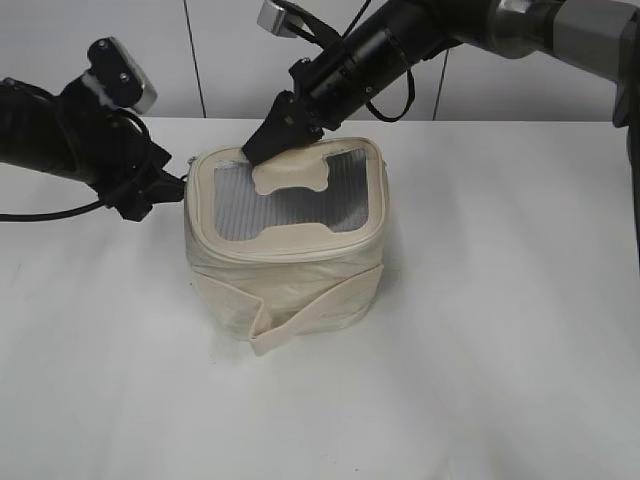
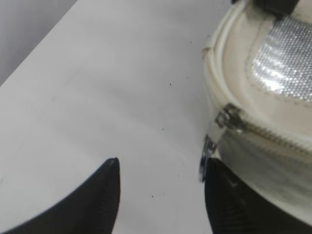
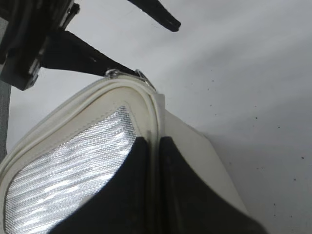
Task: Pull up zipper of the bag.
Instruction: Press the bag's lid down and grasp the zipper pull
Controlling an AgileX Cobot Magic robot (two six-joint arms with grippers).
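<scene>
The cream bag (image 1: 290, 285) stands mid-table with its grey mesh lid (image 1: 290, 200) facing up. My right gripper (image 1: 258, 150) reaches down from the back and is shut on the lid's rim at the back left corner; it also shows in the right wrist view (image 3: 155, 146). My left gripper (image 1: 176, 186) is open at the bag's left side. In the left wrist view (image 2: 161, 168) its right finger sits right beside the dangling silver pull (image 2: 208, 153) of the zipper (image 2: 273, 136), and nothing is between the jaws. The pull also shows in the right wrist view (image 3: 140, 75).
The white table (image 1: 500, 350) spreads around the bag. A cream strap band (image 1: 315, 312) crosses the bag's front side. A white wall runs behind the table. The left arm's black cable (image 1: 50, 212) trails over the table at far left.
</scene>
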